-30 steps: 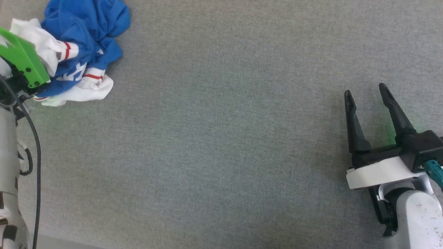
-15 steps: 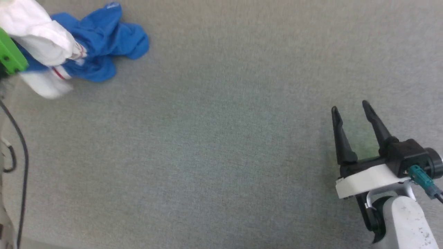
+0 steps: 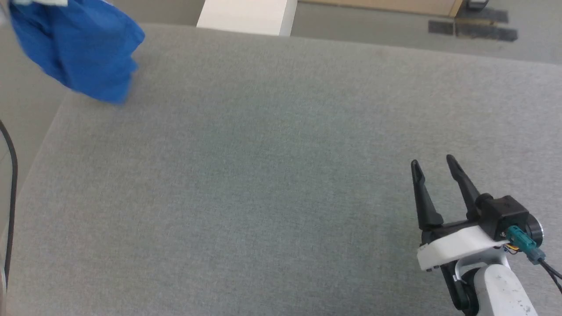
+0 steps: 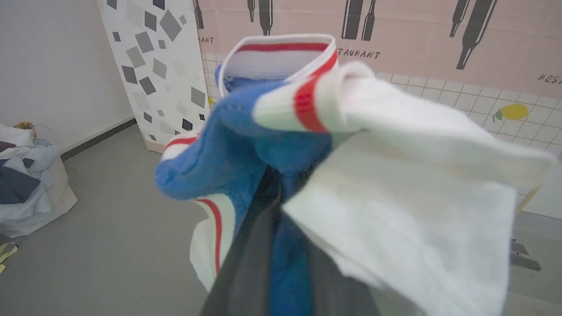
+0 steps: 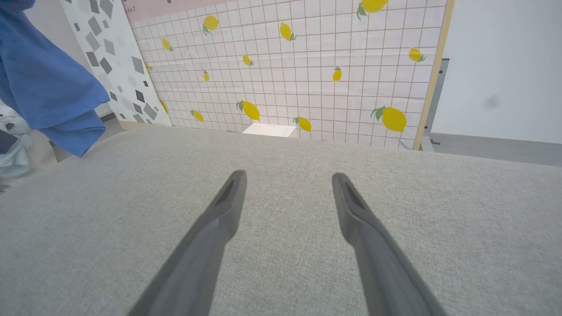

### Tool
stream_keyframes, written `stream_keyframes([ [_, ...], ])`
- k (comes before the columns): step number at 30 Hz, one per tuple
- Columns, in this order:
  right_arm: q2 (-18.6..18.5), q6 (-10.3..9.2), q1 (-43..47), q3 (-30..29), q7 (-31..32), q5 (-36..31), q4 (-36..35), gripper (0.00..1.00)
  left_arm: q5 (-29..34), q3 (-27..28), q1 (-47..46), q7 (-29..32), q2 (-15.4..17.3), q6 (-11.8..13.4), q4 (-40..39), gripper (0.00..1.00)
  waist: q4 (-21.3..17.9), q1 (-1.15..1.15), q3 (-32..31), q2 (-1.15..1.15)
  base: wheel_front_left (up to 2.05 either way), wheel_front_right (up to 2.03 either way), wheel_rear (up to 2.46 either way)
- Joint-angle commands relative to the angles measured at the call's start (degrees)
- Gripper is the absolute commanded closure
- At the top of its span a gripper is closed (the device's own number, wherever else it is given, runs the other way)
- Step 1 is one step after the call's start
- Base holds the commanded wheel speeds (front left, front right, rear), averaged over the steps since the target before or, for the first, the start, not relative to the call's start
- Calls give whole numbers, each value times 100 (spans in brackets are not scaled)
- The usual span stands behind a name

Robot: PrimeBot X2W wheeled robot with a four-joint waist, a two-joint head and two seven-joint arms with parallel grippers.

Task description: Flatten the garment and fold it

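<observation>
- Grey woven cloth over the whole worktop [image 3: 281, 175], flat and even, with the far edge curving down at the left corner.
- Royal-blue garment [image 3: 81, 57] at the upper left of the head view, bunched and hanging over the worktop's far left corner. Outline blurred. Contact between its lowest fold and the surface not determinable.
- Left gripper [image 4: 285, 228] clamped on the garment in the left wrist view. Two dark fingers close together, with blue cloth pinched between them. White sleeve with a red stripe draped over the right finger, and red-edged white collar standing above.
- Right gripper [image 3: 432, 160] low over the near right of the worktop, fingers spread apart with grey cloth visible between them. Well apart from the garment.
- Tiled panel [image 5: 307, 66] upright beyond the far edge, a white grid dotted with yellow lemons, framed by a pale wooden strip at its right.
- Second panel [image 4: 149, 66] beside it at the left, white with scattered grey squares.
- Pink poster [image 4: 395, 26] above the tiles, printed with dark bottle shapes and partial lettering.
- White box [image 5: 268, 130] on the floor just behind the far edge.
- Grey floor [image 4: 109, 245] to the left, with a pile of pale laundry [image 4: 22, 175] against the plain white wall.
- Dark tape patches [image 3: 474, 28] on the floor at the upper right of the head view.
- Black cable [image 3: 11, 175] down the left border of the head view.
</observation>
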Motion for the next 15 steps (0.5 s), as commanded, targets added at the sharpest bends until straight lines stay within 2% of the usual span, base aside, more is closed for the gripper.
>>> stream_keyframes([
  [1,-4,-8,88,4,-54,57,40,0,37,-37,-175,-23,1,-26,-76,100,-148,0,-261,0,0,0,0],
  [8,-4,-8,125,-7,-145,155,199,0,21,-291,-399,109,-127,-110,-228,100,-410,0,-575,0,0,0,0],
  [15,-4,-8,134,-79,-193,192,334,0,-197,-594,-426,194,-493,-198,-407,100,-864,0,-901,0,0,0,0],
])
